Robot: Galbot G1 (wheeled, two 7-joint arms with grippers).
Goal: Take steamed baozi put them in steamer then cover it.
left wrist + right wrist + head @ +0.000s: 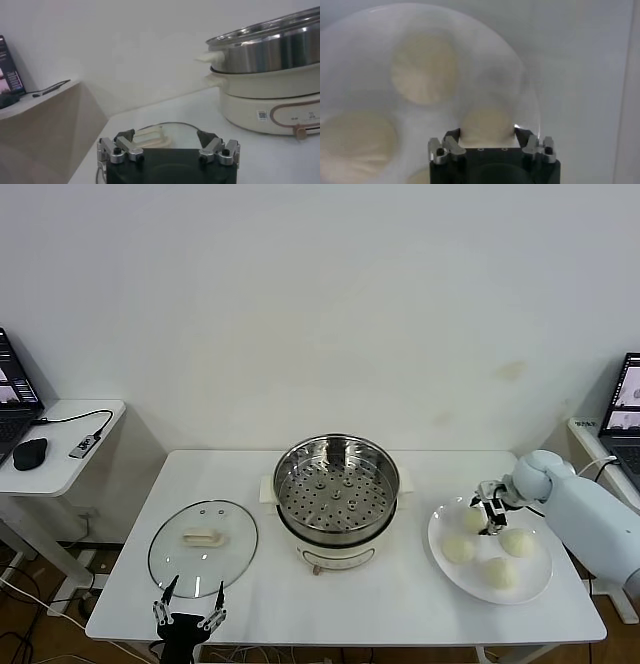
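Basically, a baozi (487, 125) on the plate (440, 529) is being pinched by the right gripper (487, 134); squeezing should be kept gentle, lifted straight; left gripper (187, 608) is parked spread by the cover (203, 549)

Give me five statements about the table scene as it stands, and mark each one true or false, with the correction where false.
1. The steamer has its cover on. False: it stands open, and the cover lies flat on the table to its left.
2. Four baozi sit on the white plate. True.
3. The right gripper is down at the plate, its fingers on either side of one baozi. True.
4. The left gripper is holding the cover by its handle. False: it hangs open at the table's near edge, short of the cover.
5. One baozi already lies in the steamer tray. False: the perforated tray holds nothing.
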